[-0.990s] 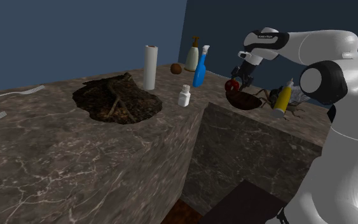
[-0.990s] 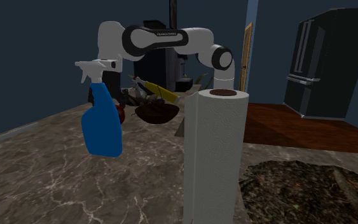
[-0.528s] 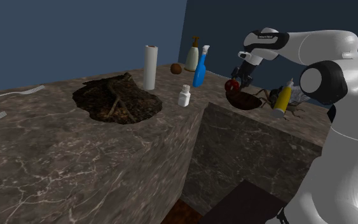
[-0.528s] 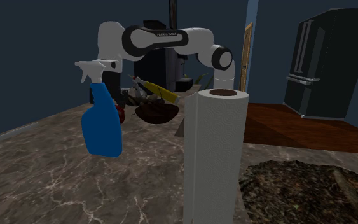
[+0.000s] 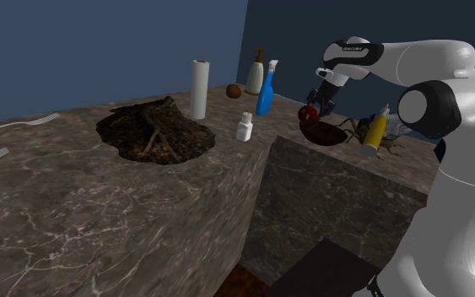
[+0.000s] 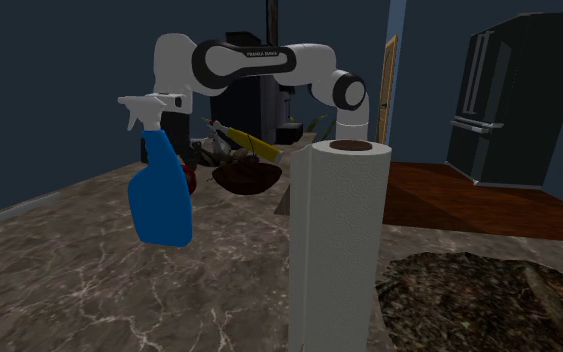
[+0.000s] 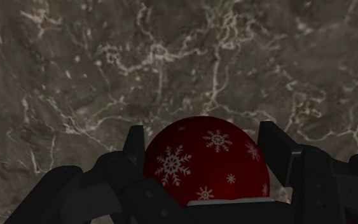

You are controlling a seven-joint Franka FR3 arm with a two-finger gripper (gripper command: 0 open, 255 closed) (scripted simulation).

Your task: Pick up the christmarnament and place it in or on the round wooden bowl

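Claw (image 7: 204,141): clenched on the red ball (image 7: 203,162).
Bowl (image 5: 324,133): just beside the claw, lower, back toward the arm (image 5: 429,63).
Under claw: bare worktop (image 7: 171,63).

home kitchen, where i am working at the counter. a veined stone countertop (image 5: 100,219) is carrying a paper towel roll (image 6: 334,240), a blue spray bottle (image 6: 161,200), a yellow squeeze bottle (image 5: 375,128) and forks (image 5: 26,123); a tall dark refrigerator (image 6: 504,100) is standing beyond, on a wooden floor (image 6: 439,195), against blue walls (image 5: 100,42).
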